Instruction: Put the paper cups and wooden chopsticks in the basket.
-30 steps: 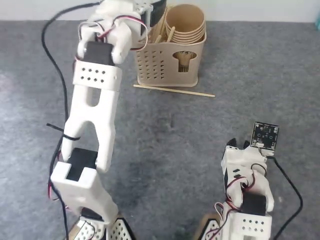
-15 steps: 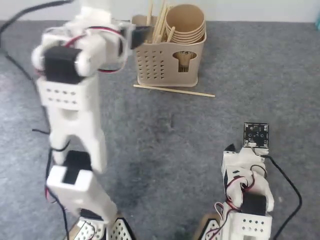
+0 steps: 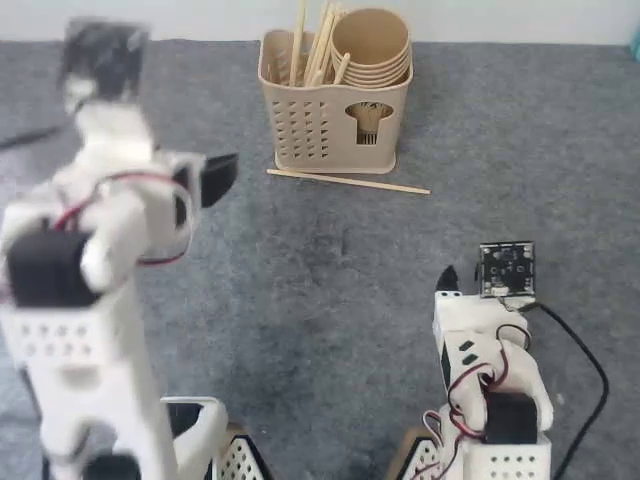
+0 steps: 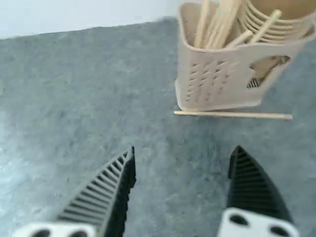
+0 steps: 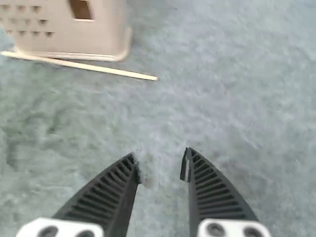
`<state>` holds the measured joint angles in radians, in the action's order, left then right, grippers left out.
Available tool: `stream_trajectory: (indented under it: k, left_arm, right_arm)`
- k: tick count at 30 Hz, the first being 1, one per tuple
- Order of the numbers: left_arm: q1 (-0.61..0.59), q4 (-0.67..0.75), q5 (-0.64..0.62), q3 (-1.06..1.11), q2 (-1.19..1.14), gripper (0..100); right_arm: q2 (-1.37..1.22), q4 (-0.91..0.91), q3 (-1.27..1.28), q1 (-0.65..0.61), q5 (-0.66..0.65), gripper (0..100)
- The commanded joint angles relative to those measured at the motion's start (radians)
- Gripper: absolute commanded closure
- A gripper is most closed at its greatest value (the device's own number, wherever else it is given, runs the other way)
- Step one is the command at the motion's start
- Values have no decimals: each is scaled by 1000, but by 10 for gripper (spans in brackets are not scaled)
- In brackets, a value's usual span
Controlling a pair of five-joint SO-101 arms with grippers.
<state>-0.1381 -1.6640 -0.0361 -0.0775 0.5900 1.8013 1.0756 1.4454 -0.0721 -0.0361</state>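
Left gripper (image 4: 183, 150) is withdrawn from the basket (image 3: 335, 120). One second ago it stood at the basket's left rim; half a second ago it was just beside that rim. It now hangs over the carpet (image 3: 330, 260), well clear of the basket and to its left, nearer the arm's base. The basket's left compartment, earlier covered by the arm, is exposed, with chopsticks (image 3: 318, 45) upright in it. Right gripper (image 5: 160, 153) has swung slightly left.

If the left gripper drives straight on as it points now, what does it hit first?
Likely the loose chopstick on the carpet, just before the basket. The open left gripper may tilt down and meet carpet first; depth unclear.
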Motion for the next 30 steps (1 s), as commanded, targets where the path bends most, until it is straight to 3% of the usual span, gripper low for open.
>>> stream_trajectory:
  k: [1,9,17,21,27,30]
  left_arm:
    - [-92,133,11,277,187,710]
    - [-187,348,6,819,460,710]
    - [-331,477,20,1082,626,710]
    - [-347,582,61,1228,660,710]
    - [-348,793,60,1394,664,710]
    - [-348,962,61,1495,664,710]
  right_arm:
    - [-7,7,-91,-30,-35,880]
    - [-377,7,-341,-25,-124,880]
    - [-908,12,-669,-31,-462,876]
    - [-1185,114,-862,-31,-612,873]
    - [-1561,262,-1142,-62,-801,695]
    - [-1725,312,-1254,-94,-941,658]
